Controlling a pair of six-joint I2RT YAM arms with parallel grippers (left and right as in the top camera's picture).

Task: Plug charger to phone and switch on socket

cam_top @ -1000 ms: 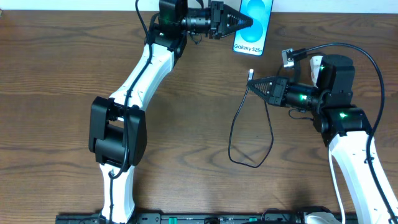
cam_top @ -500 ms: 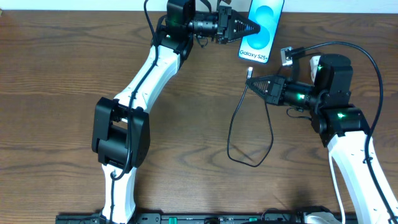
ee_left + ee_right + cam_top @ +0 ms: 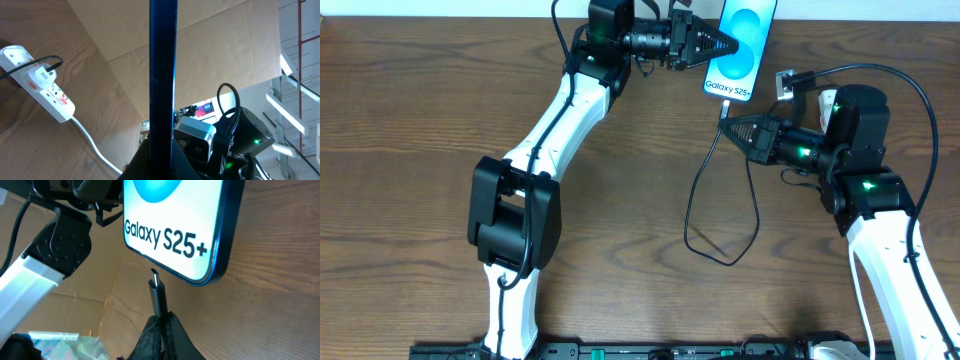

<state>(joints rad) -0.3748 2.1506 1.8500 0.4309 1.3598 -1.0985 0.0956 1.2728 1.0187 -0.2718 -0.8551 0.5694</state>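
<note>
Pinching the thin black charger cable behind its tip, the right gripper holds it just beside the bottom edge of the slim teal-screened phone. The left gripper clamps that phone above the brown wooden table. A narrow white power strip lies left of the phone in the left wrist view.

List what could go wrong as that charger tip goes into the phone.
1. The charger tip sits just short of the bottom edge of the phone, and no port shows; if misaligned, it could scrape the frame.
2. The left hand grips the phone from one side only, so a push from the right hand may pivot it or make it slip.
</note>
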